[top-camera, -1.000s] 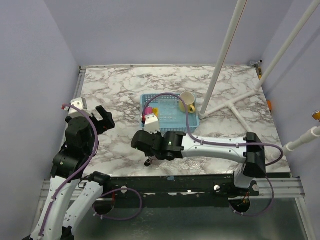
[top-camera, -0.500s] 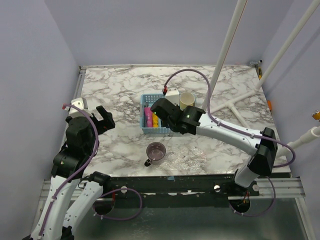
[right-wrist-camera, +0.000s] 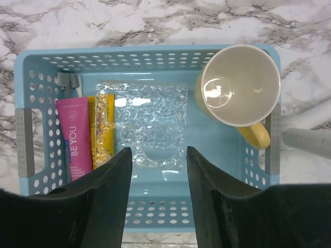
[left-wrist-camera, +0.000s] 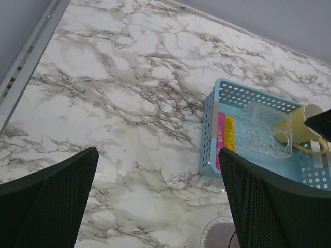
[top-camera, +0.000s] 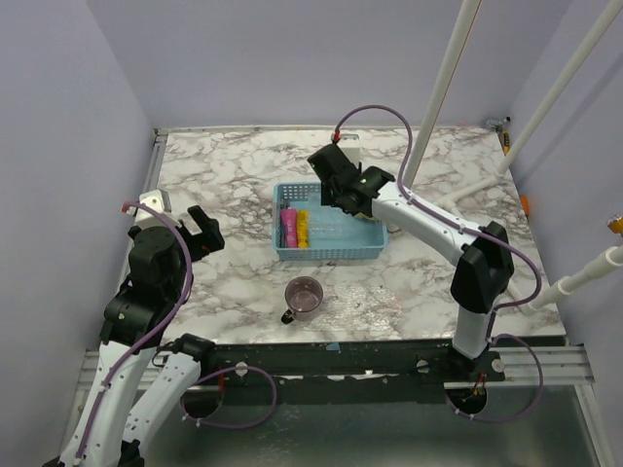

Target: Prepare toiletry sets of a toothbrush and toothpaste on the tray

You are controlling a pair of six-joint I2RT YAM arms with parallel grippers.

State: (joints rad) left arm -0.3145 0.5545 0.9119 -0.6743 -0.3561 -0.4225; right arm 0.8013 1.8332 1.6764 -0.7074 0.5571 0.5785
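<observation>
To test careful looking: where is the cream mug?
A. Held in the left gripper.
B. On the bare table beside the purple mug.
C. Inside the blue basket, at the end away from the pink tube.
C: the right wrist view shows the cream mug inside the blue basket.

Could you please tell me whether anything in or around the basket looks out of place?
Nothing looks spilled or damaged. The cream mug stands in the blue basket's right end, and the clear plastic tray lies in the basket too, its edge overlapping the yellow tube beside the pink tube.
</observation>
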